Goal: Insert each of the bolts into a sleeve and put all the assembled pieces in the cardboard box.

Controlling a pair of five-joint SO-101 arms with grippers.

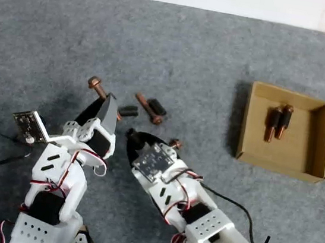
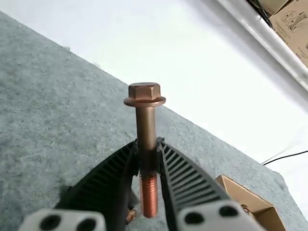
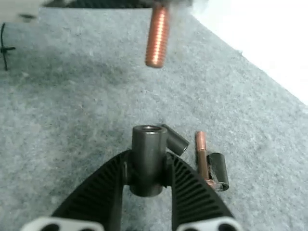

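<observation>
From above, finds two assembled pieces [image 1: 277, 121] in the cardboard box [image 1: 322, 139], with a spare bolt [image 1: 149, 109] and loose sleeves [image 1: 129, 111] on the bench [image 1: 219, 57]. At the left wrist, shows the left tool [image 2: 147, 147] pinched shut on a bolt [image 2: 145, 125], threads free — likely for mating. At the right wrist, reveals the right tool [image 3: 148, 159] clamped on a sleeve [image 3: 147, 144], bore facing the thread tip, still apart — hard to read from overhead.

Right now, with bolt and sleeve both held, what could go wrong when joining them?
The bolt is pinched by the left hand at mid-shank, so it may tilt or slip when pushed. Its threaded tip hangs apart from the hole of the sleeve in the right hand; a poor line-up could jam on the rim. A loose sleeve lies well below the held one and is unlikely to get knocked.
</observation>
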